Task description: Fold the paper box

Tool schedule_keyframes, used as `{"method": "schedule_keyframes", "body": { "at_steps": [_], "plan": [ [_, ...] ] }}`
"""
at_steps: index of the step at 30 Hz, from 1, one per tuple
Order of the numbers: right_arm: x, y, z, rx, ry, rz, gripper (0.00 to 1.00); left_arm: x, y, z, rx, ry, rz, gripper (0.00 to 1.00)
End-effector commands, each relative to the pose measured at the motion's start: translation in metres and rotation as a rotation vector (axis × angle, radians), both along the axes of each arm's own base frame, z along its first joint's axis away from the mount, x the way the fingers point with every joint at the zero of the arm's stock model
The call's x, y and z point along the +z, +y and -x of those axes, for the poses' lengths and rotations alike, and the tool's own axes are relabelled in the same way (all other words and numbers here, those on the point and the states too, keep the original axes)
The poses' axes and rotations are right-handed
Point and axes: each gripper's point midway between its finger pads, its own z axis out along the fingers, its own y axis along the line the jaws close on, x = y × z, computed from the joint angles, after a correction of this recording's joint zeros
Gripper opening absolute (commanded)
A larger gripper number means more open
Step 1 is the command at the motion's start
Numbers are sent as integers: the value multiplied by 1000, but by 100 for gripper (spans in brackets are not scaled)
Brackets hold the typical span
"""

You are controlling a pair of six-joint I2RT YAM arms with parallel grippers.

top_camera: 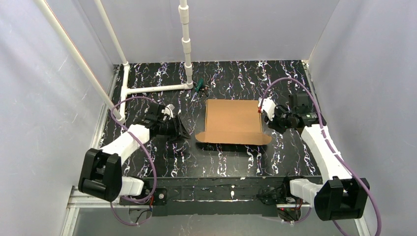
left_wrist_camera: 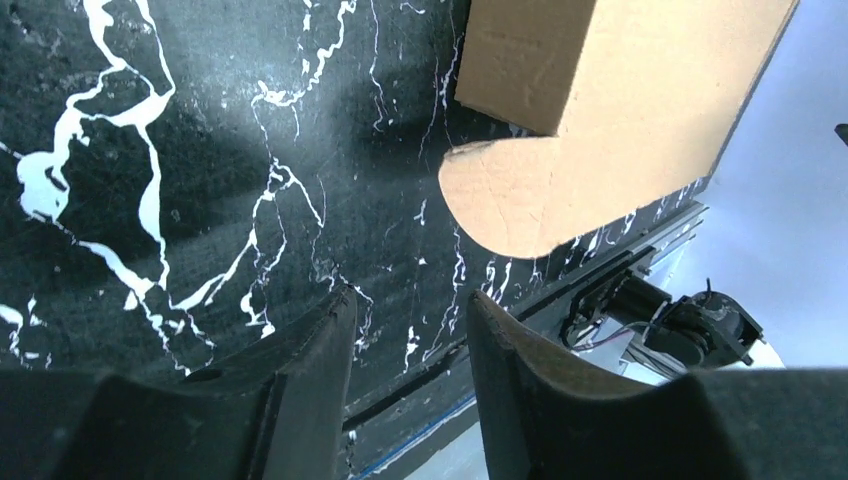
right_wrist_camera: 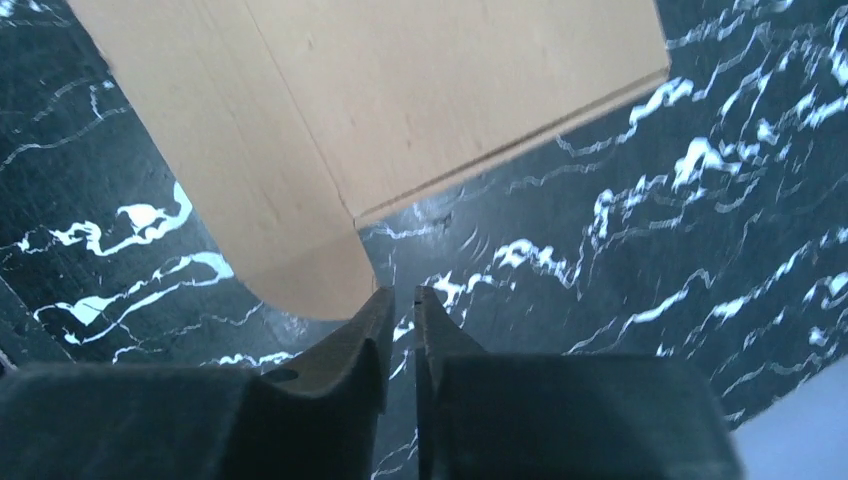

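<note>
The paper box (top_camera: 232, 120) is found at the middle of the table (top_camera: 221, 162). Its lid is laid down over the body, so most of the folding is judged done. The front flap (top_camera: 231, 138) is left flat on the near side, untucked. The left gripper (left_wrist_camera: 410, 300) is held partly open and empty beside the box. The right gripper (right_wrist_camera: 404, 293) is almost closed, with nothing gripped, just beside the flap's rounded corner.
</note>
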Motion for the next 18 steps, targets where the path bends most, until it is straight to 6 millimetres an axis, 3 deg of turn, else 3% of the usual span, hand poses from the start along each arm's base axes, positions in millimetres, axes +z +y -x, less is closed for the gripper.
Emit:
{"method": "schedule_keyframes", "body": {
  "at_steps": [1,6,13,18],
  "plan": [
    [-27,-26,6,-98,26,100,19,-5,-11,-4,-55,-11,-9,42],
    [-61,-32,2,-133,68,134,17,-25,-33,-4,-92,68,35,36],
    [-78,1,7,-66,133,20,17,-32,-56,5,-149,96,50,36],
    [-79,22,14,-6,183,-39,20,-35,-70,4,-155,112,77,36]
  ]
}}
